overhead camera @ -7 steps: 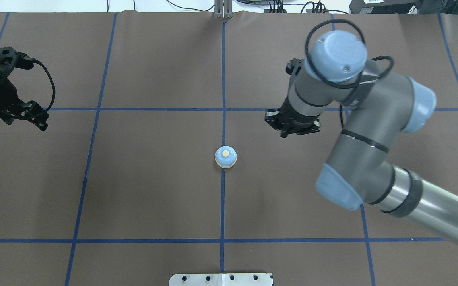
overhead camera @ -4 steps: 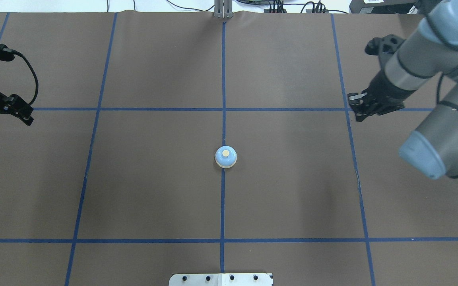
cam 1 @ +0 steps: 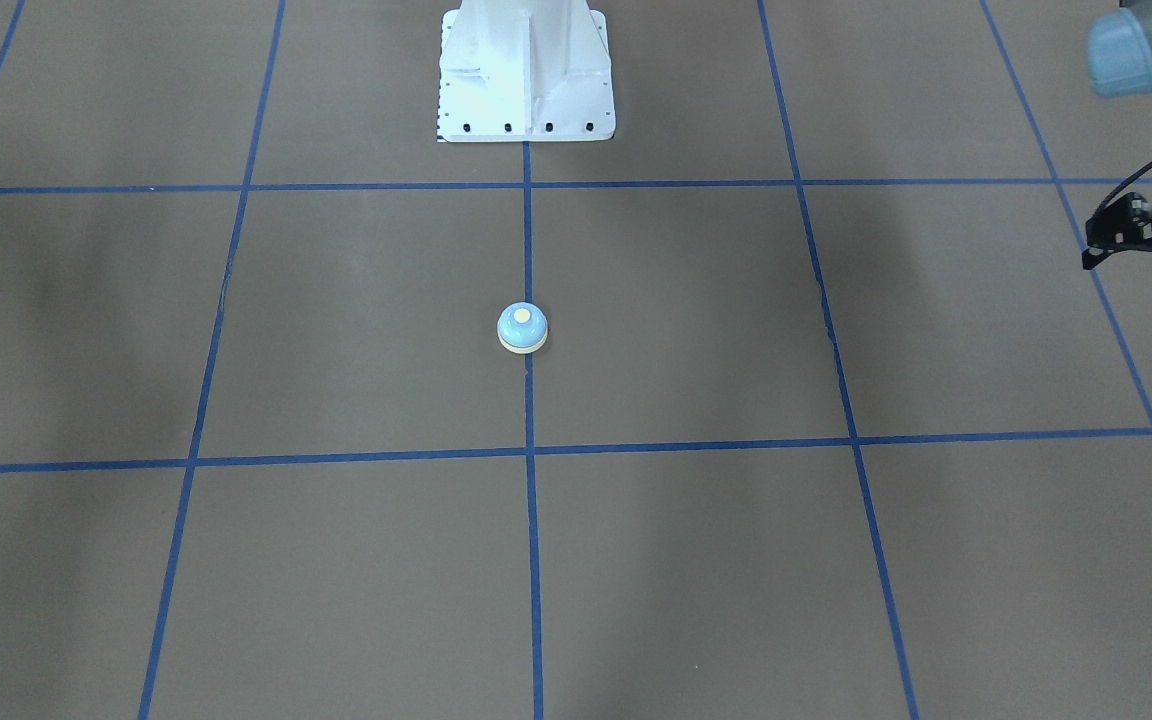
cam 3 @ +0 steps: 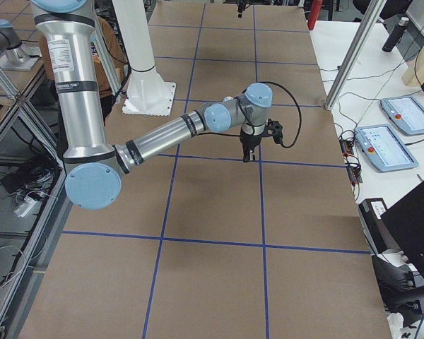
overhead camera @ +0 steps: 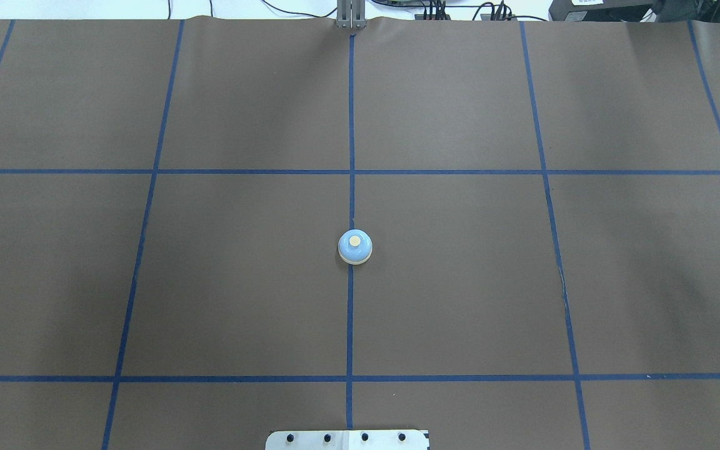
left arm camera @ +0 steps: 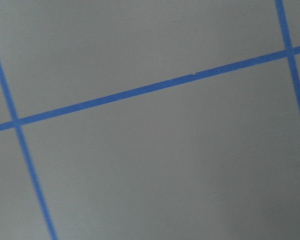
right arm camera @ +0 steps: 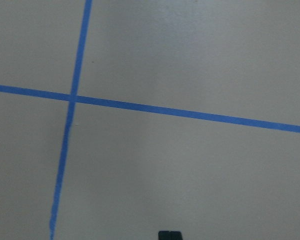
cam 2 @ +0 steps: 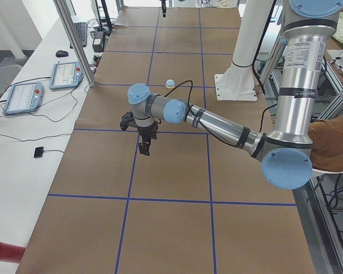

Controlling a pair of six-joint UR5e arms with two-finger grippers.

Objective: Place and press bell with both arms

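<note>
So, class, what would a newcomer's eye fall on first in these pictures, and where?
The small dome-shaped bell with a light blue top and cream button stands alone on the middle blue tape line of the brown table cover. Far from it, the grey-and-silver left arm's black end effector and the right arm's end effector hang above opposite ends of the table.

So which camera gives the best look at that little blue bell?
The overhead exterior view: the bell sits centred, its cream button clear. The front-facing view shows it smaller; the left side view, a distant speck. The right side and wrist views miss it.
</note>
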